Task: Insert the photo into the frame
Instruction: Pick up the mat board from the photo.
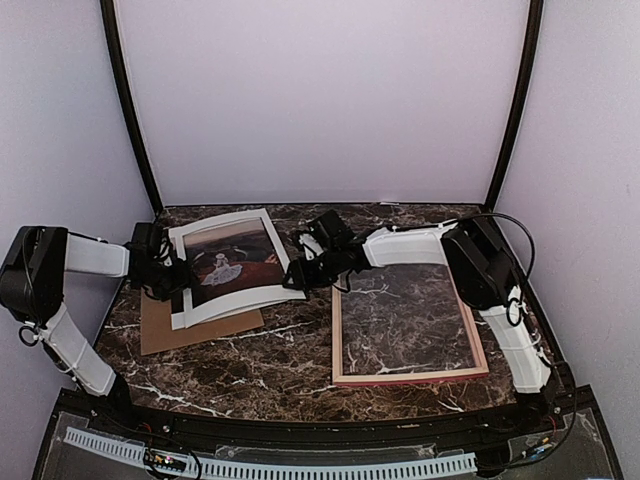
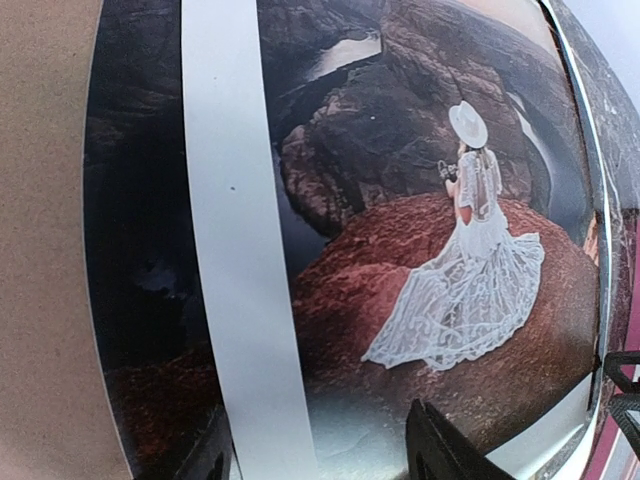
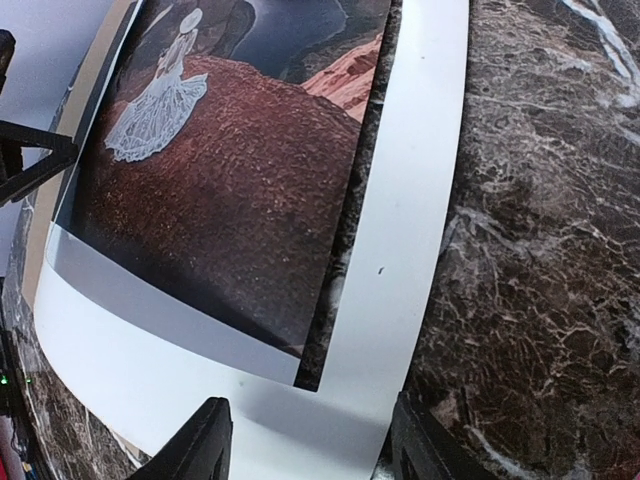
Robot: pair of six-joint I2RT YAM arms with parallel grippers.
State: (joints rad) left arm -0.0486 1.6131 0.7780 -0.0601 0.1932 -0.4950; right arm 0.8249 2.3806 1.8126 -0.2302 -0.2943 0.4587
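Marble table [image 1: 290,350] fills the scene. On its right half the frame [image 1: 410,376] lies flat, marble showing through it. Just left of it, not touching, the photo [image 1: 232,258] lies face up, overlapping a cardboard sheet [image 1: 175,332] beneath. Left gripper [image 2: 320,460] sits at the photo's left edge, fingers spread, nothing clasped. Right gripper [image 3: 310,450] is at the photo's right edge, fingers likewise parted over the white border. Whether either touches the paper can't be told.

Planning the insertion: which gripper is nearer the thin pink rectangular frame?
Right. The right gripper sits beside the pink frame, at its far-left corner; the left gripper is beyond the white-bordered photo.
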